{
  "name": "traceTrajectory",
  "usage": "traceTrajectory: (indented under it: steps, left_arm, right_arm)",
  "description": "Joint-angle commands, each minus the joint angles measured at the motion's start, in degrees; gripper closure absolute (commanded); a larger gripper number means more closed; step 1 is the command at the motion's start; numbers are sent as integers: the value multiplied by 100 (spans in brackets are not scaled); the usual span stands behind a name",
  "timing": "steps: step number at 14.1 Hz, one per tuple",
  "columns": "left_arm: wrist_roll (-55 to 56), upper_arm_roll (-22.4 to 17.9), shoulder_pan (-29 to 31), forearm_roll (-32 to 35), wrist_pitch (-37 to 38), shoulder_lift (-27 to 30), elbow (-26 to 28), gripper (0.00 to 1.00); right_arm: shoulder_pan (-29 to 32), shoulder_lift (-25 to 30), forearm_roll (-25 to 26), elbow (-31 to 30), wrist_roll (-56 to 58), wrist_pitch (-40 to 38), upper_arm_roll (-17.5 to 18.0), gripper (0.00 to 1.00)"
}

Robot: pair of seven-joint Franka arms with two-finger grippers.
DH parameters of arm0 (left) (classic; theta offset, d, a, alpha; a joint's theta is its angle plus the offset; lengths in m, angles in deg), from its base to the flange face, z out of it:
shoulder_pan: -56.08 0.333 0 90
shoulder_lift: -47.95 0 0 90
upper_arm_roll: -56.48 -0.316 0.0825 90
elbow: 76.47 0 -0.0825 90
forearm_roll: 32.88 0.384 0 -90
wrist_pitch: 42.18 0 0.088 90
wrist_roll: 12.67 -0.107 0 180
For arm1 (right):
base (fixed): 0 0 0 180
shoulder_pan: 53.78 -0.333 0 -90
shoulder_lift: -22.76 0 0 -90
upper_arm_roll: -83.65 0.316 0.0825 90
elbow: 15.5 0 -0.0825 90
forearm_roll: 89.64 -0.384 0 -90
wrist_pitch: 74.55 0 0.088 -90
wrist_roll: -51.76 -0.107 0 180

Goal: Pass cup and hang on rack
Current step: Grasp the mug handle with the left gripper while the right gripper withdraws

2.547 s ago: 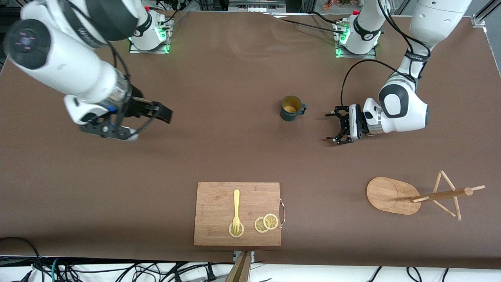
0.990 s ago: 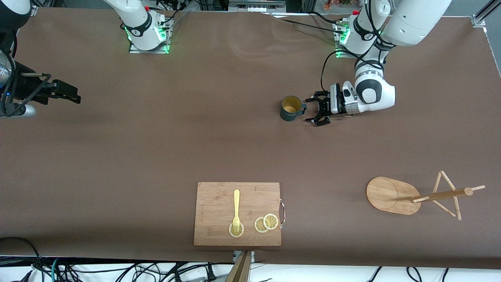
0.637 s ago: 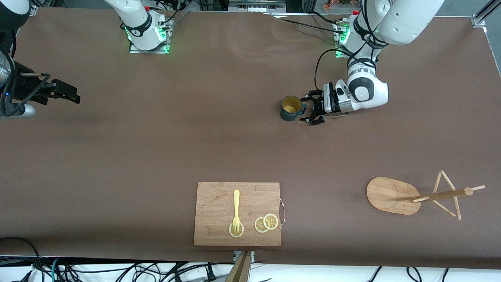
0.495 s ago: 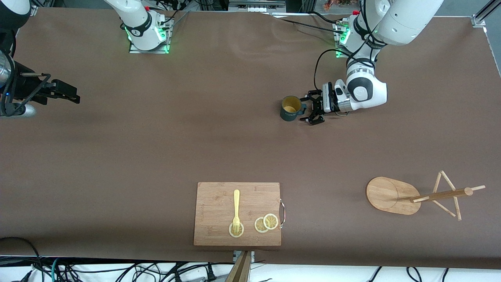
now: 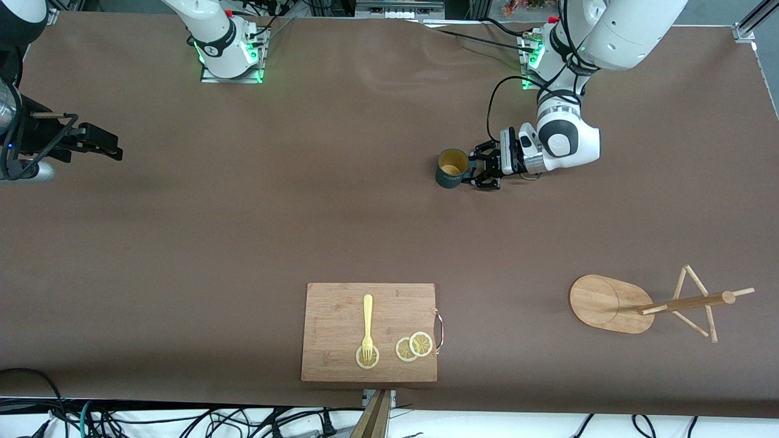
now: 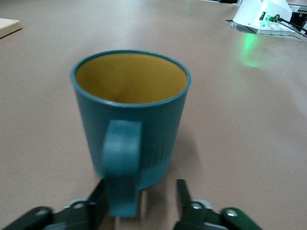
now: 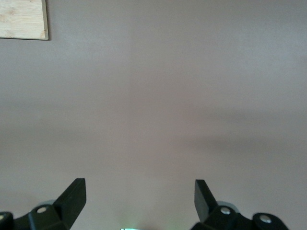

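Though set astride the small teal side handle [image 6: 122, 167], found the left gripper [image 5: 481, 172] not yet clamped. Noted it low at the table and partly open, with one finger against the handle and the other standing just clear. Nothing gripped.

Placed the small dark teal mug [image 5: 452, 168] upright on the brown table covering [image 5: 243, 231], at about one o'clock from the table's middle in the front view. Noted its handle turned to three o'clock, toward the left arm's end. Found the right gripper [image 7: 139, 191] waiting, wide open and empty, over the table's edge at about ten o'clock.

Judged as risks:
- Closing from one side first, likely to swing the handle round and turn the mug out of line.
- Pinching a narrow, smooth handle, likely to let the mug tip or slip once lifted.
- Filling the handle's loop with fingers, likely to leave little room for a peg.

Recorded the mug as smooth, faintly ribbed on the wall, yellowish-tan inside and apparently empty.

Recorded the light wooden mug tree [image 5: 614, 304] at four o'clock, well apart from the mug and nearer the camera. Noted a flat oval base, a round post [image 5: 688, 302] and thin dowel pegs.

Recorded a rectangular wooden cutting board [image 5: 341, 316] at six o'clock, bearing a pale yellow fork [image 5: 367, 322] and lemon slices [image 5: 414, 347].
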Motion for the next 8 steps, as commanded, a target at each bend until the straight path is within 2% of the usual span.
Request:
traceTrajectory:
  steps: [1,2,3,5,8]
  left_arm:
    - [-839,2,-19,-367,-42,-73,15,85]
    - [-839,2,-19,-367,-42,-73,6,97]
    - [-822,2,-10,-367,-42,-73,-2,100]
    - [-411,2,16,-358,-33,-29,-29,100]
    - [922,2,69,-288,-33,269,-38,100]
  right_arm:
    - [128,106,88,-52,200,-24,44,0]
    - [137,106,80,-52,200,-24,43,0]
    - [137,53,36,9,191,-24,43,0]
    - [146,-9,71,202,165,-59,43,0]
    - [172,0,71,247,191,-50,26,0]
